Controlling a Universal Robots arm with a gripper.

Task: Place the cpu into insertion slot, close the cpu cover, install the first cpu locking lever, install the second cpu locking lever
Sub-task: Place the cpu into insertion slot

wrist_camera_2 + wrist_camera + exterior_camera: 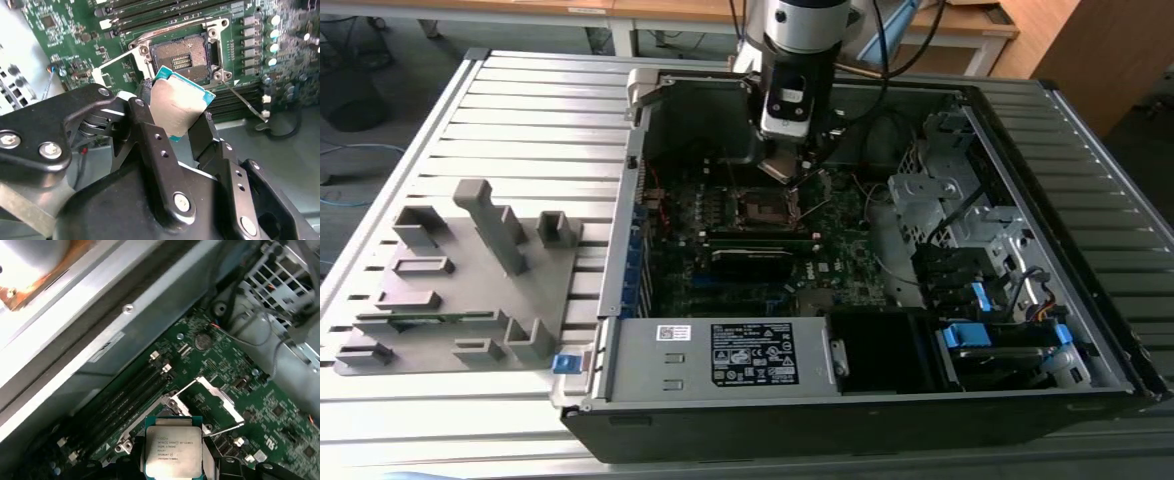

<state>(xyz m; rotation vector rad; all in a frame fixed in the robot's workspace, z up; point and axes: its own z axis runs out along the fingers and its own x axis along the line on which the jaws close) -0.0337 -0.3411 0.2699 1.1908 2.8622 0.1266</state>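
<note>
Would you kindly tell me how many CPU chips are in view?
1. The cpu is held in the gripper, apart from the empty insertion slot; others could be hidden.

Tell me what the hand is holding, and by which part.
The flat square cpu with a dull grey metal top, gripped by two opposite edges in the hand.

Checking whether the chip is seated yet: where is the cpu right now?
In the second wrist view the cpu is clamped in the gripper, held clear of the board close to the empty insertion slot, not in it.
</note>
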